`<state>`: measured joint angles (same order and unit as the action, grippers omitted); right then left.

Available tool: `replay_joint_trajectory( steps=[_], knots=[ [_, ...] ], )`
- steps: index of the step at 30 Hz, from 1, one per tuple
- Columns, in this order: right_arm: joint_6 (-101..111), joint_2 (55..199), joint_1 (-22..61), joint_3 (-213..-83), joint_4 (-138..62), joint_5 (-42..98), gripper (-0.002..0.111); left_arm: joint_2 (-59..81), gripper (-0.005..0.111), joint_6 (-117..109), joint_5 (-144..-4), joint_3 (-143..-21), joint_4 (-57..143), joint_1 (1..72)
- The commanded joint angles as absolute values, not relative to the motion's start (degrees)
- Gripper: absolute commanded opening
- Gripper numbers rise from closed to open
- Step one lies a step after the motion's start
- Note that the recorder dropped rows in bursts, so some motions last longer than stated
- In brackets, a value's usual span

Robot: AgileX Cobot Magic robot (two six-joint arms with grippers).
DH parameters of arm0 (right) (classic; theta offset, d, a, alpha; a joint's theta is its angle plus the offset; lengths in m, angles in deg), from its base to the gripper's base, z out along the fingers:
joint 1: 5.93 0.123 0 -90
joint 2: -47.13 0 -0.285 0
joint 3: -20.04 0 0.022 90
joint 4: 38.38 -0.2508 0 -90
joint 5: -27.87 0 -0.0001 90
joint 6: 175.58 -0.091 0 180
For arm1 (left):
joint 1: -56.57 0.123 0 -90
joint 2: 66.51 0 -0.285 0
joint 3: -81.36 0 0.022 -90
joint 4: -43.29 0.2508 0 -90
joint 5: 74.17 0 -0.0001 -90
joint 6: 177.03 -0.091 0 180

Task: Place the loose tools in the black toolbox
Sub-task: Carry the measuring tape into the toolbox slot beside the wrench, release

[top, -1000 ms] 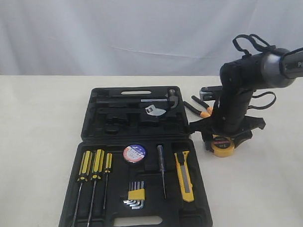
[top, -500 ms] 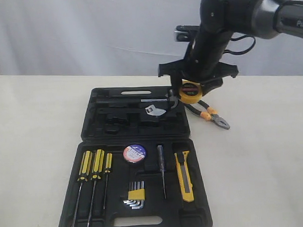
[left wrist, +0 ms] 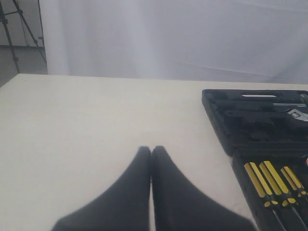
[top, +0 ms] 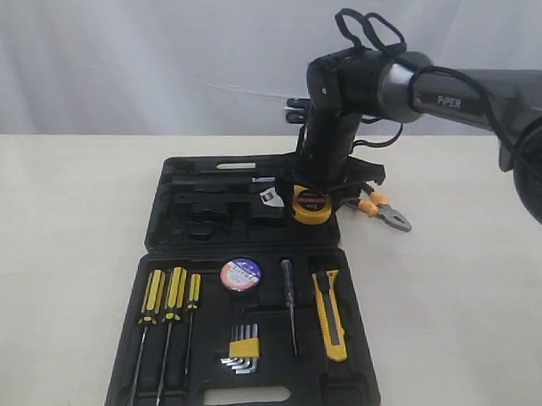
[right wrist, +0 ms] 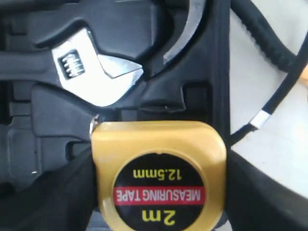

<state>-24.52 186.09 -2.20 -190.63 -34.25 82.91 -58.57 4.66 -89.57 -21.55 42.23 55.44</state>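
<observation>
My right gripper point(top: 312, 204) grips the small yellow tape measure point(top: 311, 204) point(right wrist: 159, 175), holding it over the right end of the black toolbox's point(top: 165, 226) upper half, near the silver wrench point(right wrist: 91, 72). The orange-and-black pliers point(top: 381, 208) lie on the table just right of the box. The dark tape roll with blue-white label point(top: 241, 274) and the yellow-black utility knife point(top: 329, 314) rest in the lower half. My left gripper point(left wrist: 151, 150) is shut and empty, over bare table left of the toolbox point(left wrist: 226, 139); it does not show in the exterior view.
Yellow-black screwdrivers point(top: 167, 300) and hex keys in a yellow holder point(top: 242, 348) sit in the lower tray, with a thin dark driver point(top: 289, 300) between. A white curtain point(top: 159, 55) backs the table. Black cable point(right wrist: 269, 43) loops beside the tape measure.
My right gripper lifted the tape measure from the table right of the box, carried it up and left, and now has lowered it over the upper half's right end. The pliers stayed.
</observation>
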Motion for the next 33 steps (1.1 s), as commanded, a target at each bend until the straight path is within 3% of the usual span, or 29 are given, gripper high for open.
replay_joint_trajectory(
  steps=[1,24,27,33],
  knots=[
    [-25.3,187.2,-2.3,-191.2,-33.3,81.3,-0.001,-58.7,0.000,4.6,-89.6,-21.4,42.1,55.3],
    [-24.2,189.3,-2.3,-191.2,-33.9,81.6,0.001,-58.7,0.000,4.6,-89.6,-21.4,42.1,55.3],
    [-24.2,189.3,-2.3,-191.2,-34.0,81.7,0.018,-58.7,0.000,4.6,-89.6,-21.4,42.1,55.3],
    [-23.6,189.3,-2.3,-191.2,-34.3,82.3,0.066,-58.7,0.000,4.6,-89.6,-21.4,42.1,55.3]
  ],
)
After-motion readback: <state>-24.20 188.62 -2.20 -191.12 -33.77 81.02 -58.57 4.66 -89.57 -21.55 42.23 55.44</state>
